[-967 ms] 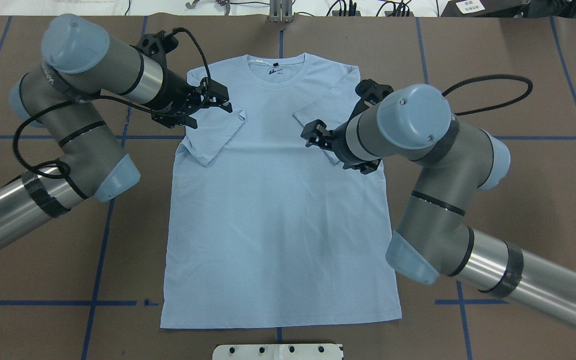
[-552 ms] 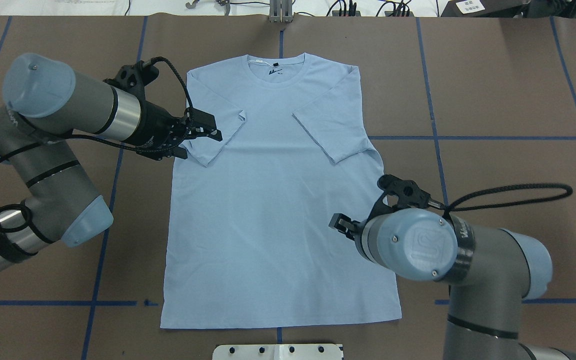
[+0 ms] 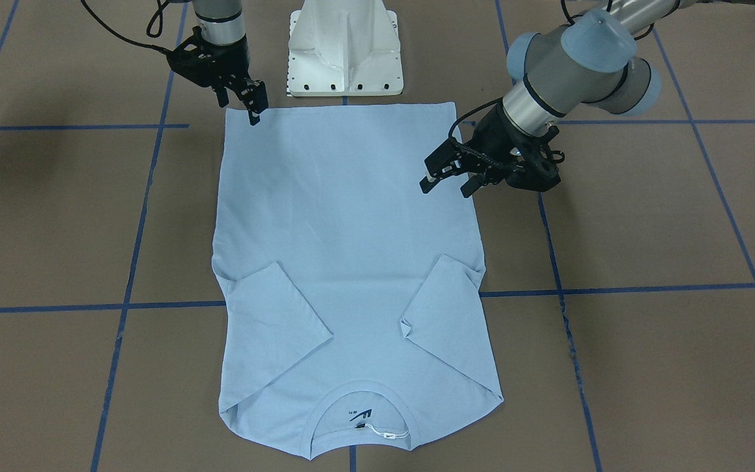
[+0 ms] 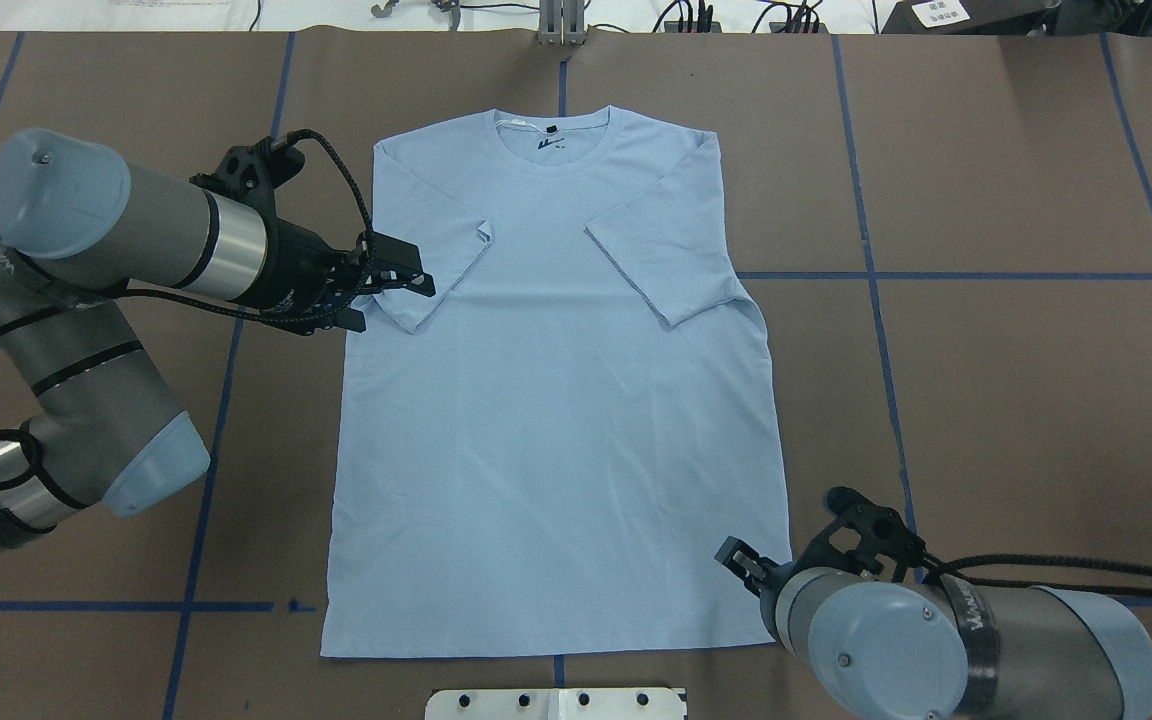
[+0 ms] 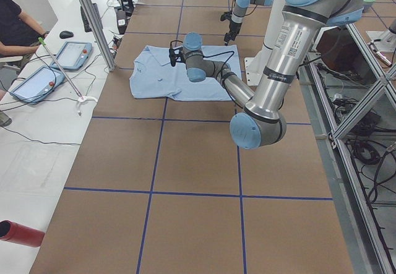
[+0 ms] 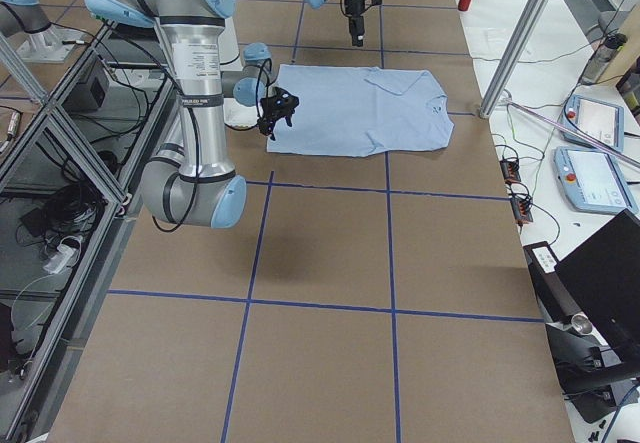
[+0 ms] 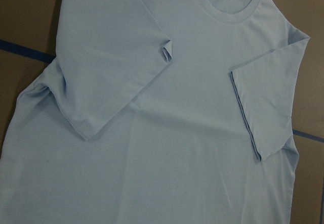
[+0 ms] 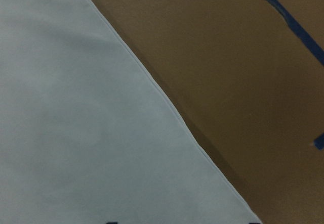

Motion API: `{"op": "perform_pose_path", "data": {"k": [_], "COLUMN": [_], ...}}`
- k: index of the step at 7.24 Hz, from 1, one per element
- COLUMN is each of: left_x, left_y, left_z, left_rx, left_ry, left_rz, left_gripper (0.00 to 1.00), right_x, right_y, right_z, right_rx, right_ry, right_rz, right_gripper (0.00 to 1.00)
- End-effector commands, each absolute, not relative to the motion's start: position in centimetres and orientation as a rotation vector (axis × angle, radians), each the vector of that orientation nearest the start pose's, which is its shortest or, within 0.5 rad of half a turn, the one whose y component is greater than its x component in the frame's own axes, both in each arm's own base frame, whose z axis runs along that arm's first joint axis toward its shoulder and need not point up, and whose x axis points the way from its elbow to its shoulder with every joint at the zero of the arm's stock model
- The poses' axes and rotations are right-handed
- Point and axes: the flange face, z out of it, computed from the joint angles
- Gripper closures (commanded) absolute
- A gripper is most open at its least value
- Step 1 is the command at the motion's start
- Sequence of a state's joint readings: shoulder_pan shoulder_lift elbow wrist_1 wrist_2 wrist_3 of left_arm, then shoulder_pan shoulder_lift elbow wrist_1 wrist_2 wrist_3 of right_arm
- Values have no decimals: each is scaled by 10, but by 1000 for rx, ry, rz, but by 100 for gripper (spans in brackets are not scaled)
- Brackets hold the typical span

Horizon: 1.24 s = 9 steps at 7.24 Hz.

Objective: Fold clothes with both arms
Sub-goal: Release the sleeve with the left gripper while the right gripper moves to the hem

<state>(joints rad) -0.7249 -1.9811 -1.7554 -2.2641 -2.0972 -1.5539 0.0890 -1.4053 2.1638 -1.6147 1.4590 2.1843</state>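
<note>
The light blue T-shirt (image 4: 556, 400) lies flat on the brown table, collar (image 4: 553, 135) at the far end and both short sleeves folded inward onto the body. My left gripper (image 4: 398, 300) hovers open at the shirt's left edge, just beside the folded left sleeve, and holds nothing; the front view shows it at the shirt's side edge (image 3: 446, 185). My right gripper (image 3: 240, 108) is open over the near right hem corner, partly hidden under its wrist (image 4: 751, 570) in the overhead view. The right wrist view shows the shirt's edge (image 8: 76, 133) against the bare table.
The white pedestal base (image 3: 345, 49) stands just behind the hem. Blue tape lines (image 4: 986, 276) cross the brown table. At the far table end, a person (image 5: 15, 20) sits by two tablets (image 5: 59, 54). A red cylinder (image 5: 21, 234) lies off the table's corner.
The right arm swept from the folded right sleeve down to the near right hem corner. The left gripper drew back from the left sleeve toward the shirt's left edge.
</note>
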Motion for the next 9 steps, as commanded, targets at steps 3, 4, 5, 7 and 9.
{"op": "perform_pose_path", "data": {"k": [3, 4, 5, 7, 9], "left_x": [398, 398, 397, 397, 399], "left_y": [-463, -463, -463, -465, -461], "left_z": [256, 255, 257, 257, 255], "left_rx": [40, 40, 41, 55, 23], "left_ry": [1338, 1339, 1338, 1335, 1340], "left_rz": [-259, -258, -262, -274, -305], "left_gripper": [0, 0, 0, 0, 0], "right_x": [-491, -493, -492, -488, -486], "right_y": [-162, -163, -163, -163, -163], "right_z": [352, 356, 357, 362, 358], "right_rx": [-88, -86, -85, -85, -89], "right_ry": [-693, -685, -682, -671, -679], "right_rz": [697, 693, 696, 697, 696], "right_gripper": [35, 44, 55, 100, 100]}}
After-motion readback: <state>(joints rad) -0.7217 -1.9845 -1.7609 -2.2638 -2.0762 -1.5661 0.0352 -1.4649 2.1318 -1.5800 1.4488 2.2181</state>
